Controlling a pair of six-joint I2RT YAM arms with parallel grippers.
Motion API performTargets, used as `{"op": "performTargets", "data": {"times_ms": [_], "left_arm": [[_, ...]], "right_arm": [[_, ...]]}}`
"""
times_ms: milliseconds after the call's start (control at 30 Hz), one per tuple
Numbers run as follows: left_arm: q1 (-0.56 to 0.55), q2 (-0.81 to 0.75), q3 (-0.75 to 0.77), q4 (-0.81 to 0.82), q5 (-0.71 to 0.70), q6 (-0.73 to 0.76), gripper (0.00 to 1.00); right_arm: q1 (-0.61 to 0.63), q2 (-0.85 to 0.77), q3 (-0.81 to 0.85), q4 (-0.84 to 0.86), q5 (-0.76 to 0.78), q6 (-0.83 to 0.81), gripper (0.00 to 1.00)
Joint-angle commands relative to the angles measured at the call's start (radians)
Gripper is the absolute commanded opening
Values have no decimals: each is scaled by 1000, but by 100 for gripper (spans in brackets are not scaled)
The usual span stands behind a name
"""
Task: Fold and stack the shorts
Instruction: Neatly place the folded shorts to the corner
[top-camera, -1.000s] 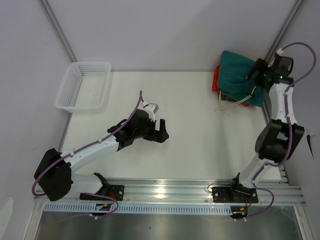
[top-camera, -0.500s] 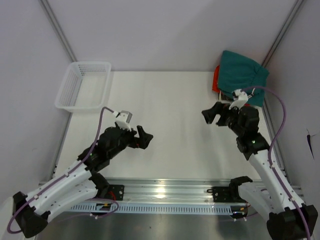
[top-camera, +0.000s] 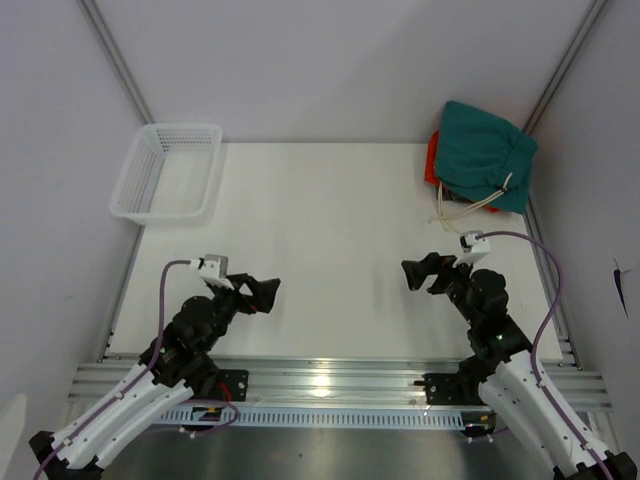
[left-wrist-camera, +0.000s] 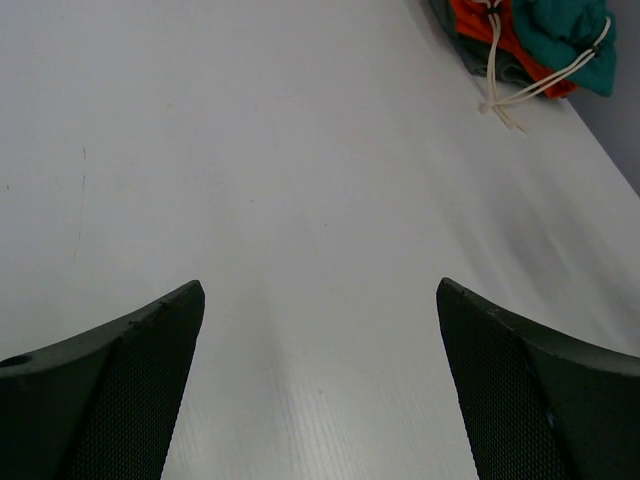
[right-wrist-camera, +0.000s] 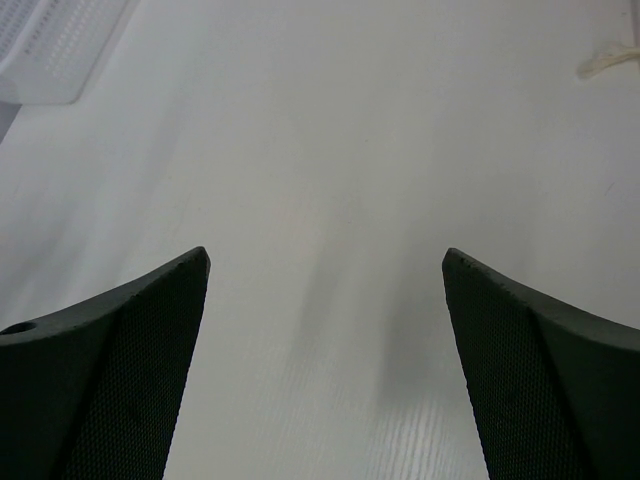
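The teal-green shorts (top-camera: 482, 152) lie folded at the table's far right corner on top of an orange garment (top-camera: 432, 160), with the cream drawstring (top-camera: 455, 212) trailing toward the front. They also show in the left wrist view (left-wrist-camera: 565, 38). My left gripper (top-camera: 260, 291) is open and empty, raised near the front left. My right gripper (top-camera: 418, 272) is open and empty, near the front right, well apart from the shorts. Both wrist views show wide-open jaws over bare table.
A white mesh basket (top-camera: 168, 170) stands at the far left of the white table (top-camera: 320, 230); its corner shows in the right wrist view (right-wrist-camera: 55, 45). A metal rail (top-camera: 330, 385) runs along the front edge. Grey walls surround the table.
My right gripper has left the shorts at the far right corner and drawn back to the front. My left gripper has also drawn back toward the front left. The shorts stay on the orange garment.
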Motion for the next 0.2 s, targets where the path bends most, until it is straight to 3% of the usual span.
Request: {"op": "performTargets", "data": {"times_ms": [0, 167], "left_arm": [[-3, -38, 1, 28, -35, 36, 99], [-3, -24, 11, 21, -40, 34, 99]], "right_arm": [[7, -1, -21, 66, 84, 23, 99], [7, 38, -14, 71, 81, 20, 99]]}}
